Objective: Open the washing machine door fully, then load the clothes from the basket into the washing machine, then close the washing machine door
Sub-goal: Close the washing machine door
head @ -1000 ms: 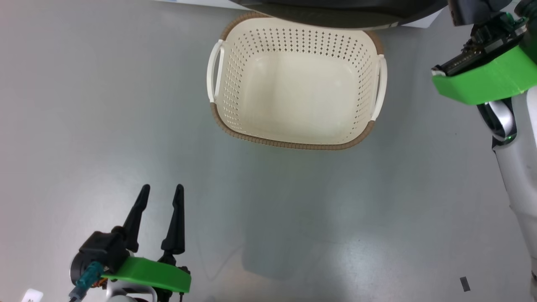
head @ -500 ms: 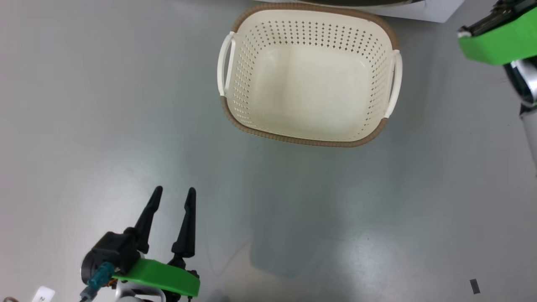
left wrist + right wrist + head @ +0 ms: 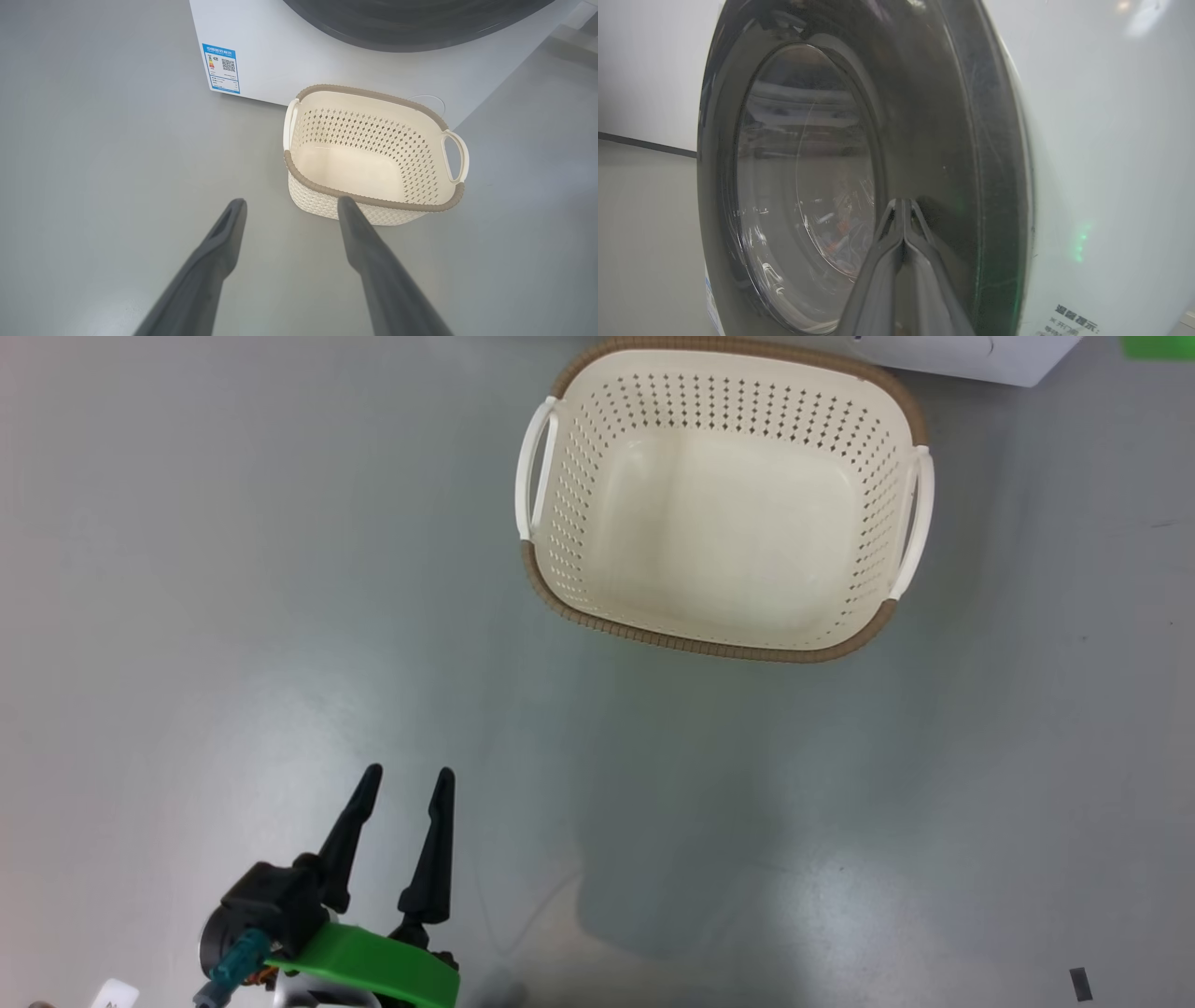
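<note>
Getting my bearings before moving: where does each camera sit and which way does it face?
Head view: on the head, looking steeply down at the floor and empty basket; open left end effector at lower left.
Left wrist view: on the left wrist, looking along its spread fingers at the basket, washing machine behind.
Right wrist view: on the right wrist, facing the washing machine door; shut right end effector at bottom centre.
Shared: head and left wrist views both show the basket and left end effector.
</note>
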Robot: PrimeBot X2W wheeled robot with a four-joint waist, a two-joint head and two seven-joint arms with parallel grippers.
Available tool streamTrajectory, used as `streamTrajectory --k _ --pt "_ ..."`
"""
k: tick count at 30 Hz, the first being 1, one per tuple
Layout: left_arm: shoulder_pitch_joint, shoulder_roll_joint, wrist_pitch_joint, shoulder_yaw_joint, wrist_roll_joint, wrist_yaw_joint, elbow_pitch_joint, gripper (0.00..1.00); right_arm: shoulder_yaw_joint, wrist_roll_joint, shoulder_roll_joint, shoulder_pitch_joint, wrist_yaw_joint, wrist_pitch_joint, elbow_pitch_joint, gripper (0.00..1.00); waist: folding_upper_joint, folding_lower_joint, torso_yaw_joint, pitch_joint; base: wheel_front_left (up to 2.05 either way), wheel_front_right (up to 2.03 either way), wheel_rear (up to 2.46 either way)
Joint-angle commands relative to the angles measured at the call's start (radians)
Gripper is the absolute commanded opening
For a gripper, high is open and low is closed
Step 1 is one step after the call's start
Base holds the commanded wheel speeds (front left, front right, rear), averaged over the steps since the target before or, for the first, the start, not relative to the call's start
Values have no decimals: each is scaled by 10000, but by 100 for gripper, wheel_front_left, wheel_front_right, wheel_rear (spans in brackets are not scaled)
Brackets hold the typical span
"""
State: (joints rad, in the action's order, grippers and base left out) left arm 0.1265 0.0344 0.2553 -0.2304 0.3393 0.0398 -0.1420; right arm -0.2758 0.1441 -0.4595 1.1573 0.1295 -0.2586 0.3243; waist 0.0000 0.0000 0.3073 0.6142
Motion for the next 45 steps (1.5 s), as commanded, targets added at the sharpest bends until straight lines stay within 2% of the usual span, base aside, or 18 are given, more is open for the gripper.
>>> streamTrajectory --k 1,8,18,24,29,30,32,33,34,35,36,39,45 --pt "-200 158 65 278 56 -48 160 100 67 -200 -61 206 12 -32 -30 0 0 0 52 48 0 0 0" --pt "-224 158 65 156 109 -52 151 100 65 -461 -485 865 12 -32 776 0 0 0 276 83 0 0 0" --pt "-236 158 65 -115 306 -139 174 100 738 -911 -675 1728 12 -32 2011 0 0 0 309 173 0 0 0" --pt "-134 158 65 -6 412 -242 175 100 582 -755 -579 1173 12 -32 1524 0 0 0 14 -77 0 0 0" --pt "-59 158 65 150 508 -289 1 100 361 -253 -299 -336 12 -32 90 0 0 0 -434 -644 0 0 0" --pt "-56 158 65 188 547 -292 -40 100 345 -146 -224 -732 12 -32 -237 9 0 0 -541 -798 0 0 0" --pt "-68 158 65 263 613 -282 -153 100 348 -68 -92 -1552 12 -32 -865 41 0 0 -771 -1127 0 0 0" --pt "-80 158 65 325 711 -280 -196 100 438 -32 29 -1973 12 -32 -1175 50 0 0 -895 -1303 0 0 0" --pt "-91 158 65 383 778 -271 -245 100 492 6 130 -2396 12 -32 -1459 84 0 0 -1013 -1481 0 0 0" --pt "-102 158 65 444 849 -252 -283 100 579 29 212 -2795 12 -32 -1737 100 0 0 -1132 -1663 0 0 0" --pt "-102 158 65 444 849 -252 -283 100 579 29 212 -2795 12 -32 -1737 100 0 0 -1132 -1663 0 0 0" --pt "-206 158 65 615 1297 -156 -469 100 953 64 566 -4117 12 -32 -2429 100 0 0 -1488 -2276 0 0 0" --pt "-539 158 65 634 1136 21 -862 100 1674 140 1276 -6874 12 -32 -3309 100 0 0 -2127 -3678 0 0 0"
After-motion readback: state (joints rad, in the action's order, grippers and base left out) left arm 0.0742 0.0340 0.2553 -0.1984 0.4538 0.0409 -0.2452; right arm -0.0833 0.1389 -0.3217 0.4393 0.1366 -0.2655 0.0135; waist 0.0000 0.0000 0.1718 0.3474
